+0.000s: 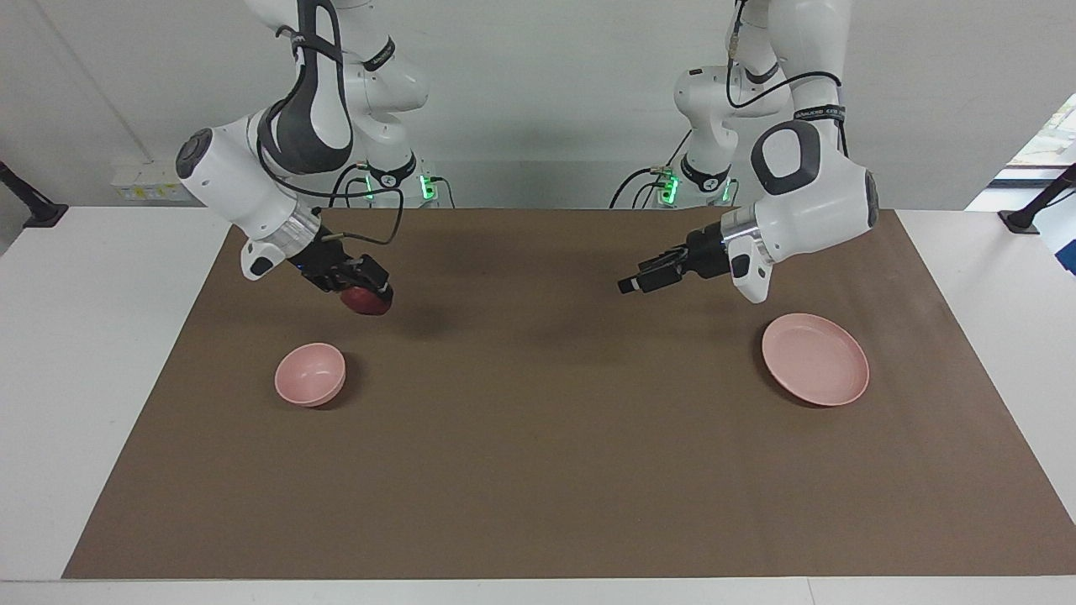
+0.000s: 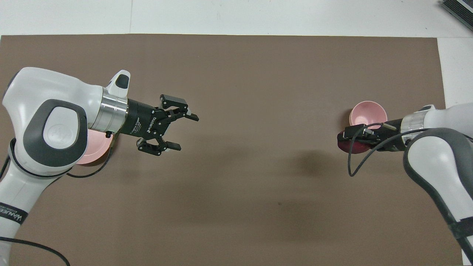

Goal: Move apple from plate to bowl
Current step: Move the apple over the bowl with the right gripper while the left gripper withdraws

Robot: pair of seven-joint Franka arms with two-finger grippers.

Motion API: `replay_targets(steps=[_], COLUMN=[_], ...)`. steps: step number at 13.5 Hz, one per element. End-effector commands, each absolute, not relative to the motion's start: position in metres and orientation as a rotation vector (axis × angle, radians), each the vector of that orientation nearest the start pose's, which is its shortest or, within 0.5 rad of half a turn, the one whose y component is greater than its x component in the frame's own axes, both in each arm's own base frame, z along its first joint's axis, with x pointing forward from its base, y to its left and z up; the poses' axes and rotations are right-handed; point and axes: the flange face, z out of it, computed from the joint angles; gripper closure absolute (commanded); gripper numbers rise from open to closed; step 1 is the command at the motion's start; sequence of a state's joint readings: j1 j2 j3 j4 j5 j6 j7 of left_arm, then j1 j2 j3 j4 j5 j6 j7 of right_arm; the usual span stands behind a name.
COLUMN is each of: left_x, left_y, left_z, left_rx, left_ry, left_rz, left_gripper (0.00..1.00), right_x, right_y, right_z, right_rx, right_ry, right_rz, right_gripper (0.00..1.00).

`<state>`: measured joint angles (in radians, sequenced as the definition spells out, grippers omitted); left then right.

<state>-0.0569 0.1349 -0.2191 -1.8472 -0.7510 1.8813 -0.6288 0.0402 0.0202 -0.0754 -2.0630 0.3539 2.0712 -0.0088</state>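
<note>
Apple (image 1: 365,300) rides clamped in right gripper (image 1: 371,296) above mat at bowl's (image 1: 310,374) one o'clock, for dropping in; left gripper (image 2: 183,131) gapes empty.

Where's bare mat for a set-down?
Free: the wide brown mat between bowl and plate, and the strip farther from the robots. Crowded: beside the bowl, where the right end effector holds the apple.

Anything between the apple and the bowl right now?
Nothing visible. The right tool holds the apple in the air over bare mat beside the bowl; the bowl is empty. The left tool is open, over the mat near the plate.
</note>
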Motion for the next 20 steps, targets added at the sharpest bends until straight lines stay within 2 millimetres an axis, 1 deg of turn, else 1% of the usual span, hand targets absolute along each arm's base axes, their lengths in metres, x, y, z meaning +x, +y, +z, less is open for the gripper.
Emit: replay_targets(steps=[1, 2, 3, 4, 5, 6, 8, 9, 12, 13, 14, 15, 16, 17, 19, 20], left_x=[0.572, 0.578, 0.580, 0.583, 0.587, 0.590, 0.597, 0.599, 0.607, 0.608, 0.610, 0.609, 0.606, 0.606, 0.605, 0.602], left_y=[-0.193, -0.179, -0.170, -0.159, -0.144, -0.138, -0.127, -0.122, -0.098, -0.096, -0.091, -0.090, -0.088, -0.083, -0.067, -0.063], left_z=[0.472, 0.472, 0.471, 0.471, 0.471, 0.477, 0.492, 0.497, 0.513, 0.519, 0.536, 0.547, 0.555, 0.561, 0.570, 0.578], left_rx=[2.544, 2.625, 2.685, 2.718, 2.746, 2.799, 2.947, 2.980, 3.071, 3.097, 3.141, 3.151, 3.149, 3.148, 3.157, 3.161], left_ry=[0.691, 0.627, 0.525, 0.436, 0.390, 0.323, 0.155, 0.085, -0.145, -0.184, -0.228, -0.231, -0.225, -0.214, -0.198, -0.225], left_rz=[-0.397, -0.338, -0.298, -0.261, -0.235, -0.191, -0.120, -0.107, -0.046, -0.033, 0.015, 0.005, -0.029, -0.030, -0.011, 0.010], left_gripper=[0.00, 0.00, 0.00, 0.00, 0.00, 0.00, 0.00, 0.00, 0.00, 0.00, 0.00, 0.00, 0.00, 0.00, 0.00, 0.00], right_x=[0.584, 0.594, 0.601, 0.605, 0.605, 0.606, 0.610, 0.611, 0.613, 0.614, 0.614, 0.614, 0.614, 0.615, 0.615, 0.615], right_y=[-0.009, -0.016, -0.018, -0.021, -0.021, -0.024, -0.034, -0.036, -0.037, -0.037, -0.037, -0.037, -0.037, -0.037, -0.038, -0.038], right_z=[0.419, 0.406, 0.396, 0.392, 0.392, 0.391, 0.371, 0.366, 0.360, 0.355, 0.353, 0.352, 0.349, 0.342, 0.336, 0.334], right_rx=[-3.001, -3.042, -3.066, -3.112, -3.164, -3.204, -3.230, -3.230, -3.230, -3.229, -3.229, -3.229, -3.228, -3.227, -3.227, -3.226], right_ry=[0.116, 0.040, -0.004, -0.048, -0.108, -0.151, -0.161, -0.155, -0.149, -0.148, -0.146, -0.147, -0.145, -0.136, -0.134, -0.130], right_rz=[-0.072, -0.091, -0.112, -0.123, -0.122, -0.126, -0.121, -0.115, -0.121, -0.113, -0.113, -0.108, -0.106, -0.102, -0.094, -0.089], right_gripper=[1.00, 1.00, 1.00, 1.00, 1.00, 1.00, 1.00, 1.00, 1.00, 1.00, 1.00, 1.00, 1.00, 1.00, 1.00, 1.00])
